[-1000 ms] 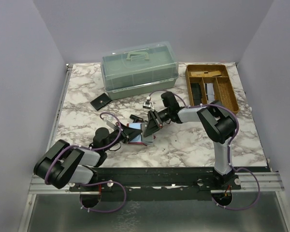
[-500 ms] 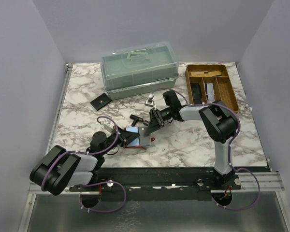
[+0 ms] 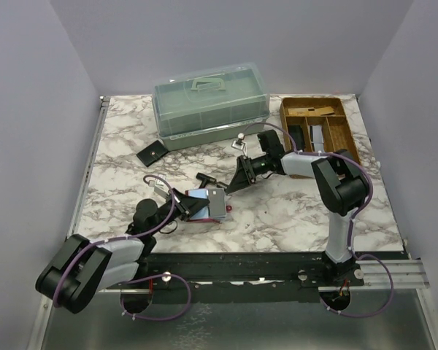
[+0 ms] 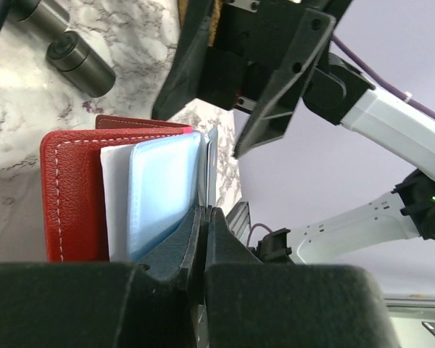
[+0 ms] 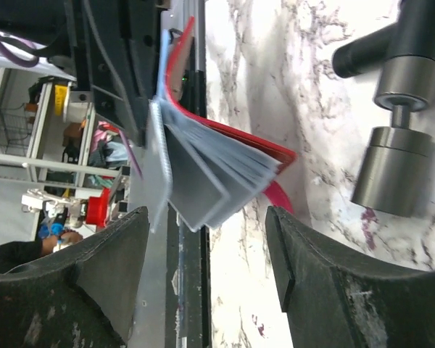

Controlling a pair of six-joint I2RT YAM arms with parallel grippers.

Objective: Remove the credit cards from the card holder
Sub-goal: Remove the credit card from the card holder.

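1. Left arm: the elbow is raised and bent out to the left, and the forearm reaches rightward. The left gripper (image 4: 204, 230) is in front of the middle of the lidded storage box (image 3: 210, 106), well apart from it on the arms' side. Its jaws are fully closed, pinching the open edge of the red card holder (image 4: 69, 192).
2. Task item: the credit cards sit in the card holder at that same spot in front of the box. A pale blue card (image 4: 163, 188) lies just beside the clamped fingers. The silvery grey cards (image 5: 196, 185) fan outwards from the fold.
3. Handling, by judgement: the cards look light, thin, stiff and glossy, so they are likely to slip under a shallow pinch. The best hold is on a free corner or short edge standing clear of the fan, both faces pinched, then drawn along the pocket's line. The holder looks soft and may flex or follow the pull.
4. Right arm: the elbow is raised and the forearm reaches leftward. The right gripper (image 5: 206, 239) hangs in front of the box's right half, its jaws spread wide and holding nothing.
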